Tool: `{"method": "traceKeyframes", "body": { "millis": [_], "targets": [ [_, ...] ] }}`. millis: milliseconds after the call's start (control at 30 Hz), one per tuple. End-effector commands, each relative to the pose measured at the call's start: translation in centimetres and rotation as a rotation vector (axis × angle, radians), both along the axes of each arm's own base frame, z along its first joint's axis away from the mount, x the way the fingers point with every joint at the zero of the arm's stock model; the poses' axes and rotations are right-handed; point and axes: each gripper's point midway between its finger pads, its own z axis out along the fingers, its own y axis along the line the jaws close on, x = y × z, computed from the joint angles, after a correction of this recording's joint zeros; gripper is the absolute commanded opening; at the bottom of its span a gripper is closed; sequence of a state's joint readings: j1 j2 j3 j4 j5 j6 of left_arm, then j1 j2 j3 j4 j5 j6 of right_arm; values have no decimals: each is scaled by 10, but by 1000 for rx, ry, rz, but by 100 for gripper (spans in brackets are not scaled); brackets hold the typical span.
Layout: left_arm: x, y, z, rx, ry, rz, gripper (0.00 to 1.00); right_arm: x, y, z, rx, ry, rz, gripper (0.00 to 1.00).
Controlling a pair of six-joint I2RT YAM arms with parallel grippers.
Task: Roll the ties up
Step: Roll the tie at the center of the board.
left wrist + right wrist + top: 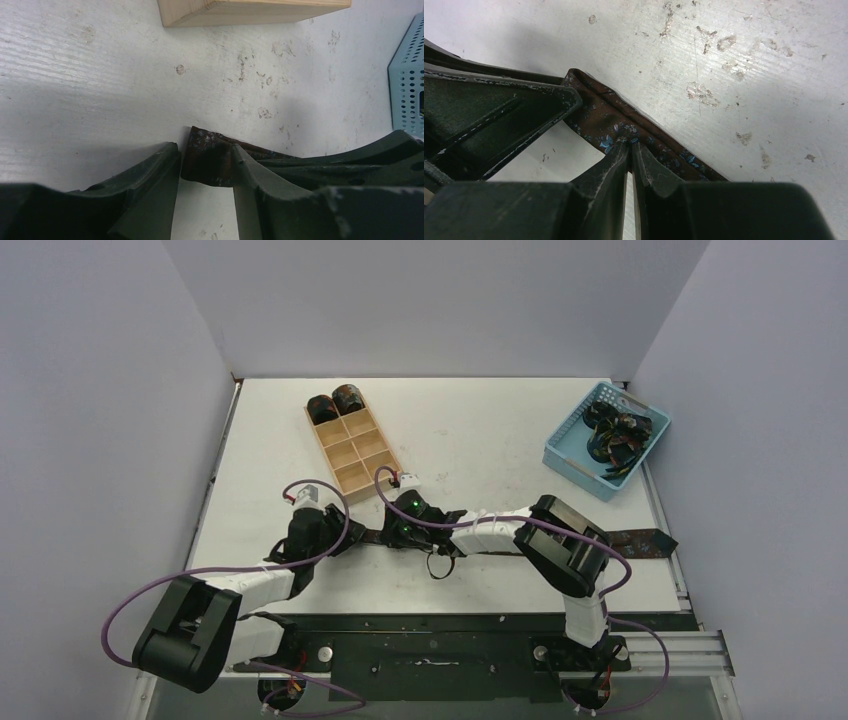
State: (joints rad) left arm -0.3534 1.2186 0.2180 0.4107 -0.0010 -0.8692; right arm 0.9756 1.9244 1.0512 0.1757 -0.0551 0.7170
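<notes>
Probably soft, light and limp, this tie (594,117), likely to slip on a smooth top; best taken at the folded end and kept taut. Lies flat along the near side of the table (480,430), nipped tight at one edge by the right gripper (629,145), bracketed at its end by the left gripper (205,150), squeezed or not, cannot tell. Scuffed white surface; tray (323,450) near the left gripper, basket (570,420) well apart at the far right.

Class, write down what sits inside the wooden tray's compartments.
Two rolled ties sit in the two far compartments of the wooden tray; the other six look empty. The coils hide anything beneath them.
</notes>
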Motion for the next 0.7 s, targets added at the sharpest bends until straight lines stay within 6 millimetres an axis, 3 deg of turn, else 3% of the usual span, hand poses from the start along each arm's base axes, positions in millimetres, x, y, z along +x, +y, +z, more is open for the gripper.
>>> {"method": "traceKeyframes", "body": {
  "millis": [0,667],
  "targets": [
    [-5,-2,-3,-49,26,6,42,-1,-7,-15,-23,22,-10,12],
    [-6,-1,2,-129,-4,40,22,-3,-8,-14,-15,25,-5,11]
  ]
}}
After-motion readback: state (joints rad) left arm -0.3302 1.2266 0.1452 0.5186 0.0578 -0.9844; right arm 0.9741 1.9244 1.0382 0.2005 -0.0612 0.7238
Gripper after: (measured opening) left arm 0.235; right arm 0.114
